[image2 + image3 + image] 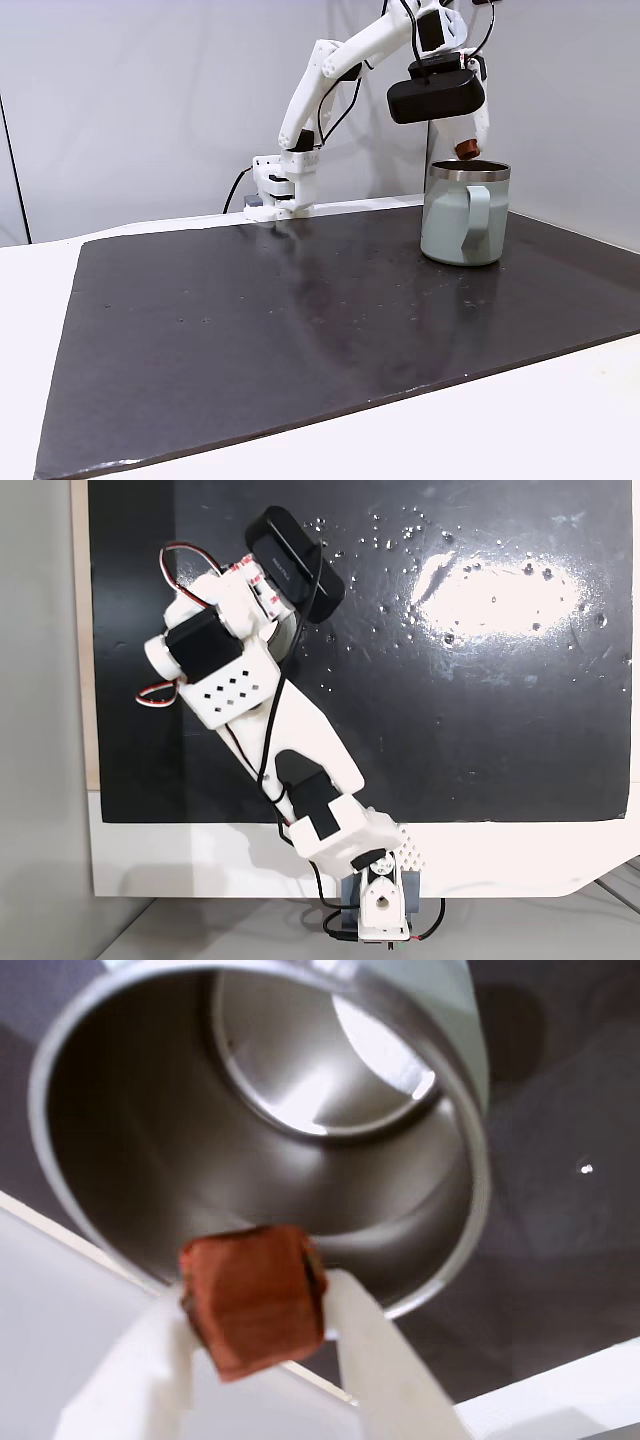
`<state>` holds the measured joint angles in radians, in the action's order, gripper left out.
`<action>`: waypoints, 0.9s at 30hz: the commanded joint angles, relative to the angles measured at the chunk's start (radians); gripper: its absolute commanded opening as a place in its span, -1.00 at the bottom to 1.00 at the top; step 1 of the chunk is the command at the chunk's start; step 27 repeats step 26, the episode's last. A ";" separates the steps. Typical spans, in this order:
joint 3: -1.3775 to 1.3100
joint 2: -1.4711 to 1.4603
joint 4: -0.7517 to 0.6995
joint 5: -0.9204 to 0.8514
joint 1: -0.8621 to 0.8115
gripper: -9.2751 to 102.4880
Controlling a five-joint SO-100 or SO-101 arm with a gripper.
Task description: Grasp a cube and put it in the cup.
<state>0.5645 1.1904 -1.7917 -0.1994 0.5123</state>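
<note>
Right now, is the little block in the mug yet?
Not yet, but close. Picking up is done: the gripper has its fingers shut on the cube. In a fixed view the cube hangs just above the cup's steel rim. Left to do: let go so it drops inside.

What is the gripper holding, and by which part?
The gripper holds the cube, pinched by its two opposite sides between the white fingers, above the cup.

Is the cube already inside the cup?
No, the pincer holds the cube above the cup rim in the wrist view.
</note>
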 commanded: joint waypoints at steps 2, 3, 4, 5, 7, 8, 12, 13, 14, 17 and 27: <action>0.006 0.097 -0.011 0.011 -0.009 -0.39; 0.006 0.101 -0.011 0.012 -0.009 -0.39; 0.006 0.103 -0.011 0.012 -0.009 -0.39; 0.006 0.104 -0.011 0.012 -0.008 -0.39; 0.017 0.109 -0.011 0.012 -0.006 -0.39; 0.025 0.115 -0.011 0.012 -0.005 -0.39; 0.052 0.135 -0.011 0.012 0.003 -0.40; 0.052 0.135 -0.011 0.012 0.005 -0.41; 0.054 0.137 -0.011 0.012 0.006 -0.41; 0.054 0.137 -0.011 0.009 0.015 -0.42; 0.078 0.141 -0.011 0.005 0.028 -0.43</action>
